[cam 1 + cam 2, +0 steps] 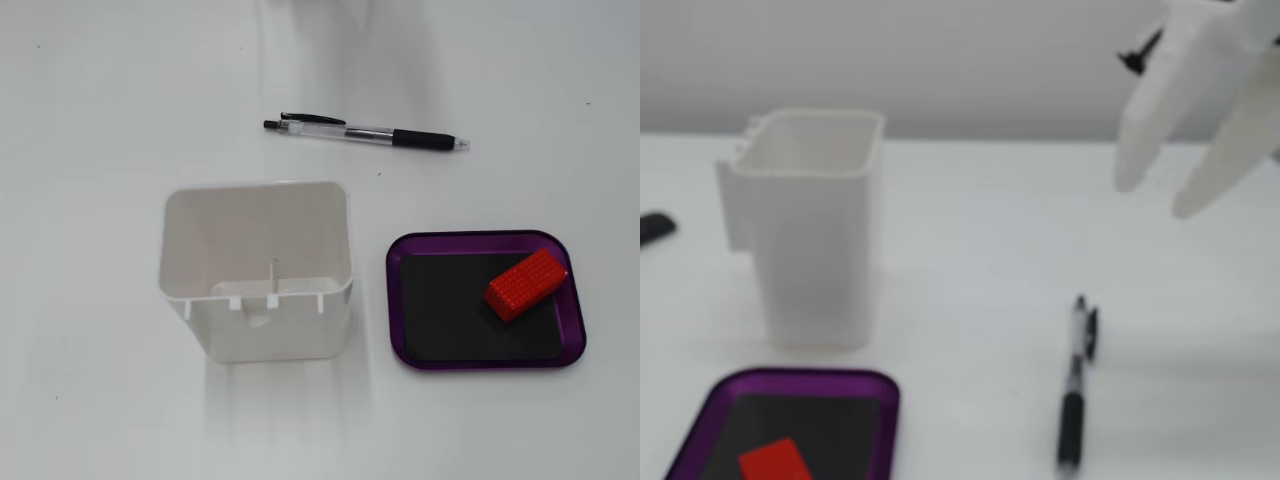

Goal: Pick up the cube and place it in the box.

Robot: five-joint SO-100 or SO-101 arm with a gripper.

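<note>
Cube: the red cube [526, 284] is seen lying flat on the black bottom of the box, in the far right part of it, set at a slant, close to the rim. In a fixed view only part of it [775, 463] is shown at the lower edge.
Box: the purple box [395, 300] is seen on the tabletop, just beside the white tub [256, 270] and apart from it; it is also recorded in a fixed view [790, 380].
Claw: the claw [1160, 200] is seen raised high above the tabletop at the upper right of a fixed view, with its fingers spread apart and nothing held between them. It is absent from the top-down fixed view.
Other items: a pen [365, 132] is noted on the tabletop, well apart from the box, towards the far edge in the top-down view.
Contact: none is observed between the claw and the cube.
Task status: placement is judged complete, as the cube is inside the box and is released.
Remaining: nothing of the task itself is judged outstanding; at most, the arm is to be parked.
</note>
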